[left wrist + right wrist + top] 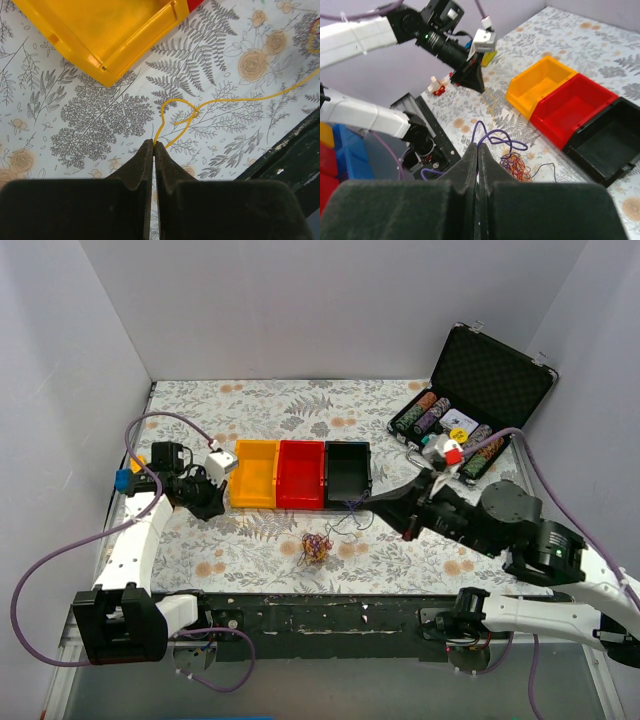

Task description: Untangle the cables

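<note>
A small clump of cables (317, 548), orange, red and purple, lies in front of the bins; the right wrist view shows the clump (516, 167) just past my fingers. My left gripper (154, 144) is shut on the end of a yellow cable (235, 100) that trails right across the cloth. In the top view, that left gripper (210, 506) sits beside the yellow bin. My right gripper (478, 145) is shut on a purple cable (496, 135) that loops back to the clump. From above, the right gripper (373, 504) hovers near the black bin's front corner.
Three bins stand in a row: yellow (254, 474), red (301, 473), black (348, 469). An open black case of poker chips (478, 390) sits at the back right. The table's dark front edge (330, 610) runs just in front of the clump. Walls close in on three sides.
</note>
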You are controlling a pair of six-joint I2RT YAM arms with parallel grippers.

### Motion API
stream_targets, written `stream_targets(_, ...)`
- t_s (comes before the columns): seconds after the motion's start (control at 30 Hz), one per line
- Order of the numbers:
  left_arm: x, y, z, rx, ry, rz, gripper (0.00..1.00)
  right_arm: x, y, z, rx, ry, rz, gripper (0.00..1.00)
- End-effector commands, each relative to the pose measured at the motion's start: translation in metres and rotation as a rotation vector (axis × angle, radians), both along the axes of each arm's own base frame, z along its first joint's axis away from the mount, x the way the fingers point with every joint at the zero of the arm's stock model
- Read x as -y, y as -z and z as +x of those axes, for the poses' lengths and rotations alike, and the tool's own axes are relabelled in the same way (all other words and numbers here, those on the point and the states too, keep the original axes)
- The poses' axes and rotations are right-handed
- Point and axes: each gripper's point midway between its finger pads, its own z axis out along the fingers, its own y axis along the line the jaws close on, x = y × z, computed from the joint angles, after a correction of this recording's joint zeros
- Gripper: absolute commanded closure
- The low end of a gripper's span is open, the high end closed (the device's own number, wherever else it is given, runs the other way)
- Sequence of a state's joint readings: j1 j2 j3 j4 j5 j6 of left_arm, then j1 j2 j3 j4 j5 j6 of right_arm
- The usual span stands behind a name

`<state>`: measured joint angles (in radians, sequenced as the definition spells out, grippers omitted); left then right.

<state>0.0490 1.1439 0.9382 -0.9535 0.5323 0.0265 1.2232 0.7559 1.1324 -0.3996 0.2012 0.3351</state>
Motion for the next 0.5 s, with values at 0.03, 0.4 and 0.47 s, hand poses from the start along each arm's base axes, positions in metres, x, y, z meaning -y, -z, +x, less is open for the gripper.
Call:
stream_targets(0.03, -0.018, 0.005, 0.009, 0.087, 0.001, 0.116, 1.0, 0.041, -0.02, 0.022, 0.041, 0.192, 0.032, 0.99)
stream_targets(0.4, -0.058, 0.038, 0.012, 0.139, -0.02, 0.35, 1.0, 0.157, -0.081, 0.042, 0.115, 0.557, 0.219, 0.99)
stream_targets(0.47, -0.063, 0.043, 0.011, 0.148, -0.017, 0.383, 1.0, 0.181, -0.085, 0.045, 0.109, 0.641, 0.25, 0.99)
